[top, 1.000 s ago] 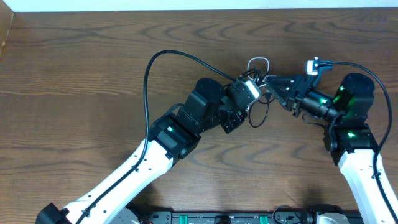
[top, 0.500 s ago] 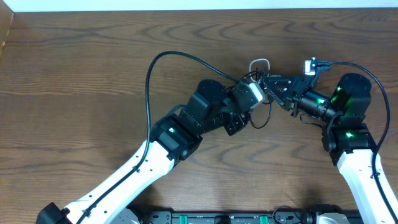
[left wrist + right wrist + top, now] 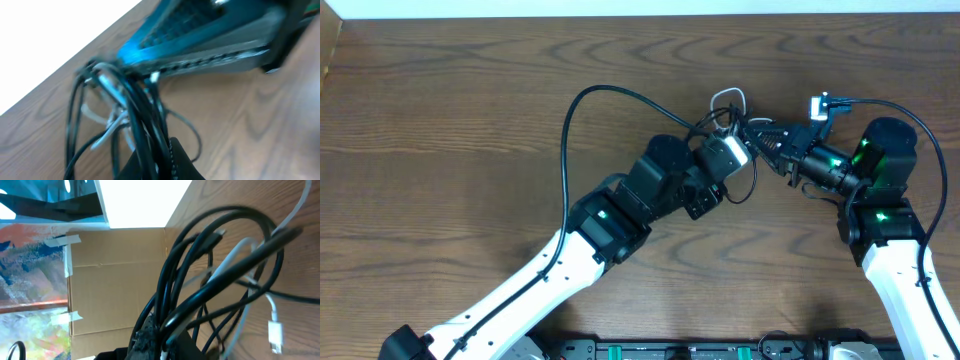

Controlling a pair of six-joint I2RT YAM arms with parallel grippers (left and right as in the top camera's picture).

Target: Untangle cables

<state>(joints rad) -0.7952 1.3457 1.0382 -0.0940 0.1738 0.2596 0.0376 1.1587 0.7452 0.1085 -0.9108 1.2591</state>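
The cables [image 3: 735, 125] are a small tangle of thin black cords and one white cord held up above the wooden table. My left gripper [image 3: 730, 140] is shut on black strands of the cables [image 3: 135, 115] from the left. My right gripper [image 3: 757, 135] is shut on the cables [image 3: 215, 265] from the right, its fingers showing in the left wrist view [image 3: 200, 35]. A white loop [image 3: 728, 97] sticks out behind the tangle. A white plug [image 3: 275, 330] hangs at the right of the right wrist view. The two grippers almost touch.
A thick black arm wire [image 3: 580, 110] arcs over the table left of the tangle. A cardboard box [image 3: 120, 280] stands beyond the table's edge in the right wrist view. The table's far edge [image 3: 640, 15] lies well behind the cables.
The left arm has barely moved. The white loop has shifted slightly up and left. The right arm has barely moved.
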